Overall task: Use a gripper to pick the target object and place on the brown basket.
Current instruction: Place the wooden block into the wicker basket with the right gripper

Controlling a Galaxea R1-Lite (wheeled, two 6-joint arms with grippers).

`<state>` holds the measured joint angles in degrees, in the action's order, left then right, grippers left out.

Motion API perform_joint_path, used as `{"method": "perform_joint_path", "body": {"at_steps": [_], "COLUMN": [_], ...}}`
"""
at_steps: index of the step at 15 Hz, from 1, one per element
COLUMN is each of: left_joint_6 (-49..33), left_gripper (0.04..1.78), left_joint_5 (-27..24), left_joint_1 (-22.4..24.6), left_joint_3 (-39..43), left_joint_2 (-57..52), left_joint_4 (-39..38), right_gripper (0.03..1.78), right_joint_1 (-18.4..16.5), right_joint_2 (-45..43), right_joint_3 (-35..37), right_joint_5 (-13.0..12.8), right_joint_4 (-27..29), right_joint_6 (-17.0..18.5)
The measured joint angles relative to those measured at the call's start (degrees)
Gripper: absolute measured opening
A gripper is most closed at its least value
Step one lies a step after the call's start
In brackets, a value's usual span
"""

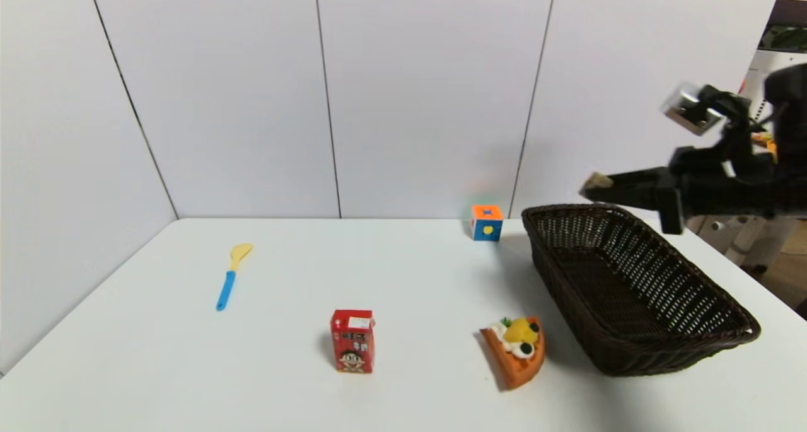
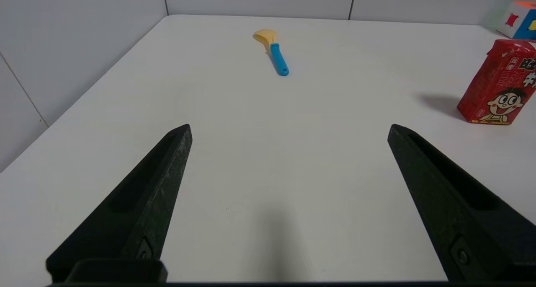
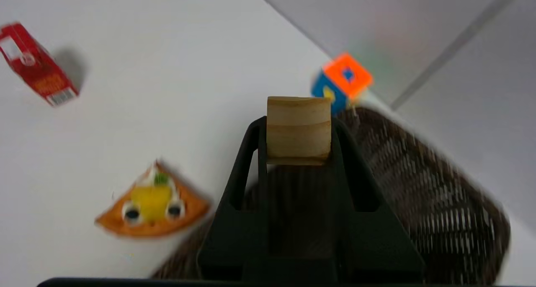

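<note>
Above basket, right gripper clamping block

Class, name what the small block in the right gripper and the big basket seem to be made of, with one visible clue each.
Block: likely unpainted wood, matt tan, with grain bands and seam lines; the right gripper is shut on it.
Brown basket: apparently woven wicker or rattan, possibly plastic imitation; dark strands in open weave, slight sheen.

basket interior bare | cube near far-left rim
</note>
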<state>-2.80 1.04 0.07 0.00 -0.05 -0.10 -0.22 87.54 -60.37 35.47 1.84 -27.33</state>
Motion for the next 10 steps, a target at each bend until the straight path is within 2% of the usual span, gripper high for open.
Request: {"method": "perform_joint_path", "body": {"at_steps": [3, 5, 7, 8, 10], "left_joint_6": [0.0, 0.0, 0.0, 0.0, 0.0], "left_gripper": [1.69, 1.69, 1.69, 1.69, 1.69], "left_joint_5": [0.0, 0.0, 0.0, 0.0, 0.0], "left_joint_1": [0.0, 0.0, 0.0, 0.0, 0.0], "left_joint_3": [0.0, 0.0, 0.0, 0.0, 0.0], "left_joint_2": [0.0, 0.0, 0.0, 0.0, 0.0], "left_joint_4": [0.0, 0.0, 0.0, 0.0, 0.0], "right_gripper": [0.40, 0.40, 0.40, 0.47, 0.77], "right_joint_1": [-5.7, -7.2, -7.6, -7.7, -7.7], "right_joint_2": [-7.4, -8.9, -8.4, -7.7, -6.5], "right_joint_3": [12.6, 17.3, 18.4, 18.4, 17.7], "right_joint_5": [0.1, 0.2, 0.3, 0.3, 0.3], "right_joint_4": [0.1, -0.1, -0.3, -0.3, -0.3], "right_joint_6": [-0.2, -0.8, -2.0, -3.0, -4.7]}}
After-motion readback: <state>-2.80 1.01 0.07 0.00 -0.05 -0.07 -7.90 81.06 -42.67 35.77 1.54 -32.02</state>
